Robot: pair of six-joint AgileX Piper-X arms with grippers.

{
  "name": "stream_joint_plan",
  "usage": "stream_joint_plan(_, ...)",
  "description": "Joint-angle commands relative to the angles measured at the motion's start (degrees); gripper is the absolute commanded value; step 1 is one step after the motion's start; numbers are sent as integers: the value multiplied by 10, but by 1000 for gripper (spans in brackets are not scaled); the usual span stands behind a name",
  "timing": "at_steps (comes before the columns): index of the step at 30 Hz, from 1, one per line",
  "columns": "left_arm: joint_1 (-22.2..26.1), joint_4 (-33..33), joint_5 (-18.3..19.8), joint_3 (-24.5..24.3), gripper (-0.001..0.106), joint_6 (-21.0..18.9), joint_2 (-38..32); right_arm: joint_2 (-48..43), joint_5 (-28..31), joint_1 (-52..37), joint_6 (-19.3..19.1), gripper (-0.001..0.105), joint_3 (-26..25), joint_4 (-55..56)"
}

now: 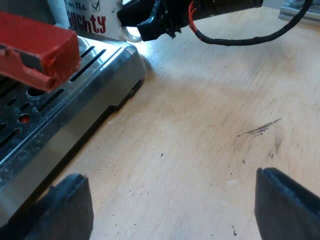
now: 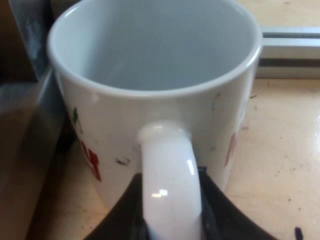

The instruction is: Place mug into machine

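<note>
Empty white mug (image 2: 110,125) with red lettering, upright just beside the steel machine (image 1: 100,80).

left jaws: two thick matte black fingers (image 1: 70,210), blunt, with rounded corners and a faintly grainy surface. right jaws: black as well, fingers (image 2: 122,217) smooth-sided and sloping. in the left wrist view their housing (image 1: 147,17) is glossy black and angular.

The mug (image 1: 92,20) is held upright just beside a corner of the drip tray (image 1: 75,100), its handle enclosed between the fingers of the right gripper (image 1: 145,27). The holder handle (image 1: 40,50) is placed above the tray. The left gripper (image 1: 170,210) is spread wide over the tabletop (image 1: 215,115), near the tray's edge.
</note>
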Motion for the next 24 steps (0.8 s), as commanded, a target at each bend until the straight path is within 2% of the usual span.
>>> stream_joint_plan(1, -2, -11, -2, 0, 69, -2, 0, -2, -2, -2, -35, 0, -1, -1)
stream_joint_plan(7, -2, -21, 1, -3, 69, -2, 0, -52, 0, -1, -38, 0, 26, 1)
stream_joint_plan(10, -2, 3, 6, -20, 69, -1, 0, -96, 0, -1, -42, 0, 43, 27)
stream_joint_plan(15, -2, 58, -26, -41, 69, 3, 0, -193, 0, -1, -60, 0, 46, 132)
stream_joint_plan(19, -2, 71, -27, -49, 69, 3, -11, -257, -10, -1, -63, 0, 46, 201)
stream_joint_plan(22, -2, 88, -47, -51, 69, 2, -35, -306, -19, -1, -77, 0, 46, 245)
stream_joint_plan(24, -2, 114, -77, -58, 69, 0, -66, -358, -30, -1, -81, 0, 46, 291)
